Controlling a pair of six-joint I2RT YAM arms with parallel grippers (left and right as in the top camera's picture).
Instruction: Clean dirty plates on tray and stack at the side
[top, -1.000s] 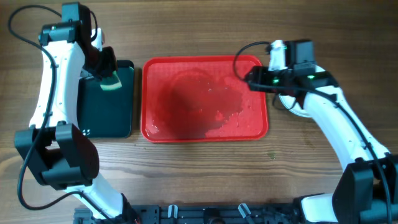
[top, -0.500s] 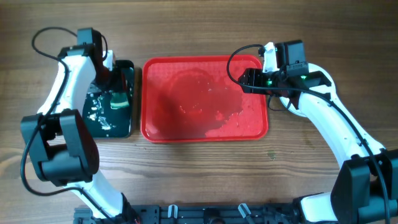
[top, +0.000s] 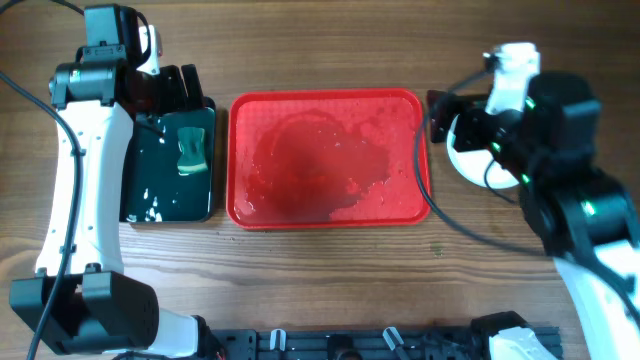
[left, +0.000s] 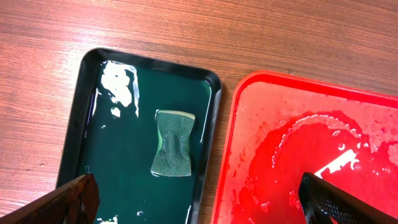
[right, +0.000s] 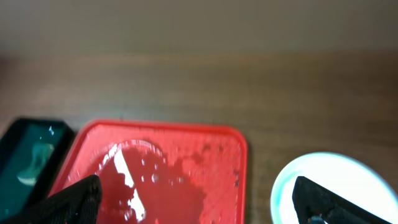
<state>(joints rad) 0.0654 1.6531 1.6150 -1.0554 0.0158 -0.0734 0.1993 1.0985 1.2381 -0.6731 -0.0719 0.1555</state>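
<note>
Overhead: red tray (top: 300, 120) mid-bench (top: 330, 260), wet, with puddle and droplets. Black tray (top: 165, 190) just left of it holds water and a green sponge (top: 192, 152) lying flat. Left tool (top: 172, 92) hovers over the black tray's far edge. White plate (top: 462, 160) sits on the bench just right of the red tray, partly hidden by the right arm. Right tool (top: 438, 115) is over the red tray's right rim, near the plate.

Left wrist: left tool (left: 198, 186) spread wide, gripping nothing. Sponge (left: 172, 143) in black tray (left: 124, 168), pinched at the middle; red tray (left: 298, 124) right beside it.

Right wrist: right tool (right: 196, 193) spread wide, gripping nothing. Red tray (right: 186, 155) below, plate (right: 323, 168) at lower right on the bench, black tray (right: 25, 155) at far left. View blurred.
</note>
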